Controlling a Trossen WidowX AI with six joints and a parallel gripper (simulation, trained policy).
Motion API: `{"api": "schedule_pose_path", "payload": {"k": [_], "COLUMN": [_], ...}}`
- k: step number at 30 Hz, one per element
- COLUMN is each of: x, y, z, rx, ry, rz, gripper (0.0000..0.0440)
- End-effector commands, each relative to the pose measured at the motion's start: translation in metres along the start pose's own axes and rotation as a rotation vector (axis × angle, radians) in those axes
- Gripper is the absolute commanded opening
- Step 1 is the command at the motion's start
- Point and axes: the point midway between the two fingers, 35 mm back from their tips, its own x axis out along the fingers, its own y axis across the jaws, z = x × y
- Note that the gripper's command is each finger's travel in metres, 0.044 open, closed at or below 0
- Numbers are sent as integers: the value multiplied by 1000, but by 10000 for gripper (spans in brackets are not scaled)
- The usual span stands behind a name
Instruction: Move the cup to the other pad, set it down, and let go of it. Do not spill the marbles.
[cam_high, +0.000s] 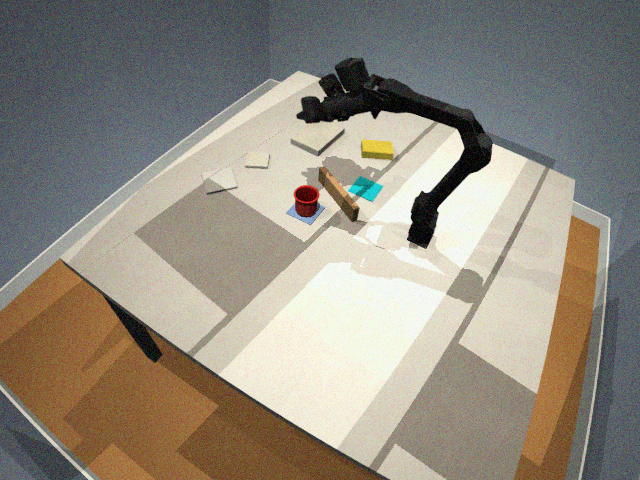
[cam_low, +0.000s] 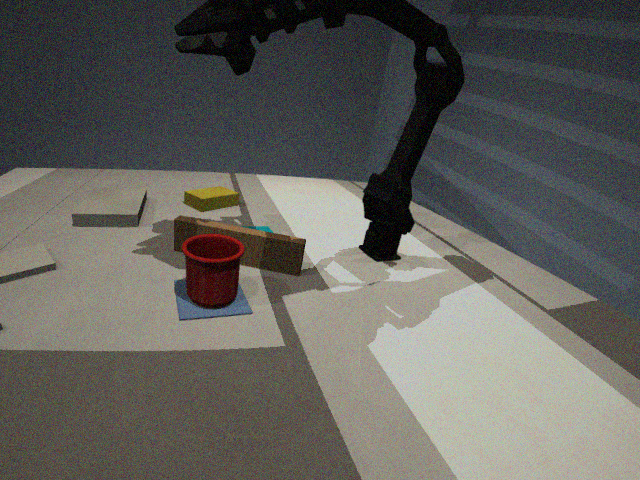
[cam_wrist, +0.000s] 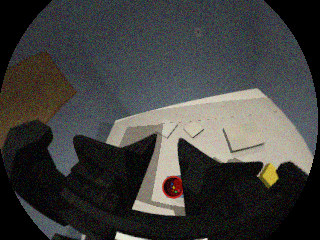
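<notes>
The red cup (cam_high: 306, 205) (cam_low: 211, 279) (cam_wrist: 166, 192) stands upright on the blue pad (cam_high: 310, 220) (cam_low: 217, 313). Several small coloured marbles (cam_wrist: 174, 188) lie inside it in the wrist view. The teal pad (cam_high: 366, 189) (cam_low: 264, 228) lies on the other side of the wooden bar, with nothing standing on it; the bar hides most of it in the exterior view. My gripper (cam_high: 300, 115) (cam_low: 176, 37) (cam_wrist: 167, 139) is high above the table, well away from the cup. Its fingers are partly open, with a narrow gap and nothing between them.
The wooden bar (cam_high: 338, 194) (cam_low: 281, 254) stands on edge between the pads, close to the cup. A yellow block (cam_high: 377, 148) (cam_low: 210, 198) (cam_wrist: 269, 176) and a thick pale slab (cam_high: 317, 137) (cam_low: 108, 206) (cam_wrist: 243, 136) lie farther back. Two thin pale tiles (cam_high: 257, 159) (cam_high: 220, 180) lie beyond the cup.
</notes>
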Motion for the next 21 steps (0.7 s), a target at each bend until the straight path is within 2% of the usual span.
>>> {"api": "schedule_pose_path", "payload": {"k": [1, 21], "x": [3, 18], "y": [6, 16], "z": [-3, -27], "rx": [53, 283], "ry": [53, 287], "rz": [-8, -141], "gripper": [137, 136]}}
